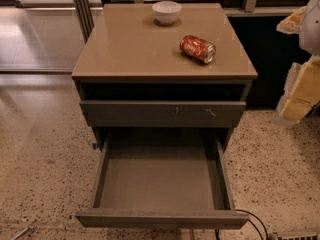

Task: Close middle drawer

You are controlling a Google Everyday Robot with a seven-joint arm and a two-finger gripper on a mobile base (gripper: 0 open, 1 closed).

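Camera view is showing the middle drawer [160, 218] sitting pulled wide open at lower centre, under the scratched drawer front [162, 113]; a red can [197, 49] and white bowl [167, 11] are resting on the cabinet top [135, 49]; the gripper [300, 91] is hanging at the right edge, well apart, and it is fully open

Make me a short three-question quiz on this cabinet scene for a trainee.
1. True or false: the middle drawer is pulled far out and holds nothing.
2. Multiple choice: the red can on the cabinet top is A) upright, B) lying on its side, C) inside the white bowl.
3. Fill in: the end effector is at the picture's ____ edge, apart from the middle drawer.
Key: 1 true; 2 B; 3 right.
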